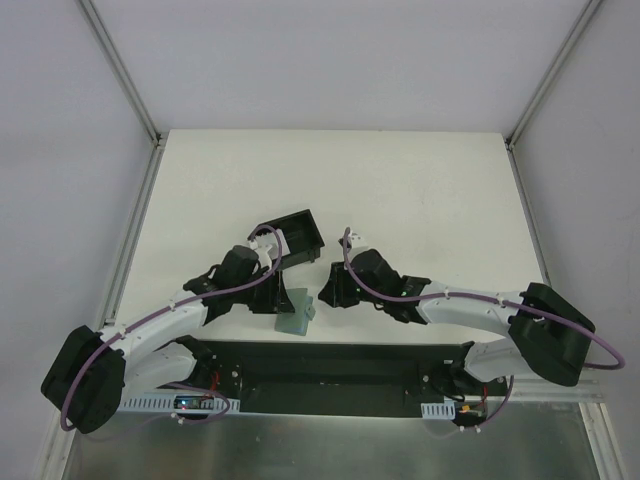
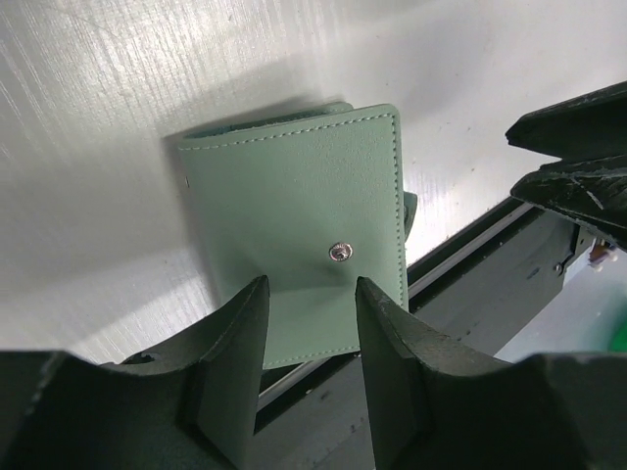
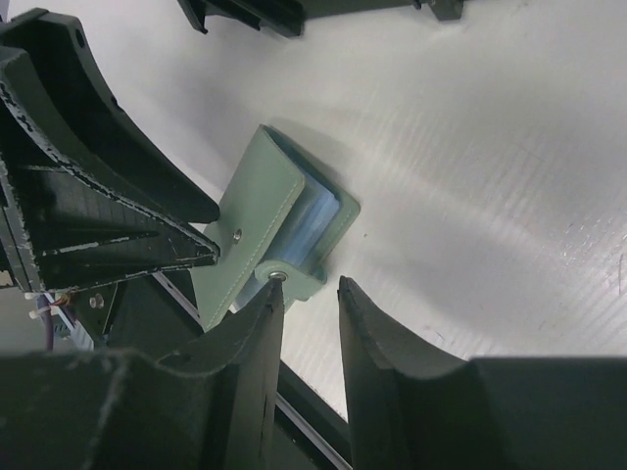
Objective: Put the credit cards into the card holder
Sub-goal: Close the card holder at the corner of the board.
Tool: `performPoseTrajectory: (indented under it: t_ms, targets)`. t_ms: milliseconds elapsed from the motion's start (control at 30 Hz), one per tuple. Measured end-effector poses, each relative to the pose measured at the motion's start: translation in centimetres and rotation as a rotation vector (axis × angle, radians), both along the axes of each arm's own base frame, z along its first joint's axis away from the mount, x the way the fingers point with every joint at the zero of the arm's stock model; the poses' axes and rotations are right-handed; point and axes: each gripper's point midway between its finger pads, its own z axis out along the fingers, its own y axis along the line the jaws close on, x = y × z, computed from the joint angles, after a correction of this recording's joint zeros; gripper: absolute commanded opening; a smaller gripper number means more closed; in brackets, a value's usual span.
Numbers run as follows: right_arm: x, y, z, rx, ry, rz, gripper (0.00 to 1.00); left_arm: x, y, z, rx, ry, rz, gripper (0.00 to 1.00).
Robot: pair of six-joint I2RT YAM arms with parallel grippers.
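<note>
Two arms: left fingers (image 2: 235, 338) and right fingers (image 3: 377, 343) stand apart, empty, at a grey-green case (image 2: 294, 196) showing a light blue card (image 3: 318, 217), near the desk (image 3: 490, 147) edge.

Left arm (image 1: 150, 325) and right arm (image 1: 470, 308): white links, bulky black joint housings (image 1: 548, 335). A purple cable (image 1: 68, 400) is clipped along each. Fingers (image 2: 230, 362) matte black, curved.

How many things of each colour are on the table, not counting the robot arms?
Green wallet: 1
Black box: 1
Blue cards tucked in the wallet: at least 1, too hidden to count
Total: at least 3
</note>
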Motion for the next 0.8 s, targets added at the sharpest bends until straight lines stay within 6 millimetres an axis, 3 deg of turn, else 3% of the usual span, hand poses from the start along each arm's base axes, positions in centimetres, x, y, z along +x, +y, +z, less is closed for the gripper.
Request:
performPoseTrajectory:
  t_ms: [567, 800]
  targets:
    - [-1.1, -0.8, -1.2, -0.050, 0.059, 0.004, 0.33, -0.1, 0.3, -1.6, 0.051, 0.026, -0.023, 0.40]
    - [-1.9, 0.5, -1.1, -0.032, 0.103, 0.034, 0.27, 0.1, 0.5, -1.6, 0.067, 0.024, -0.012, 0.39]
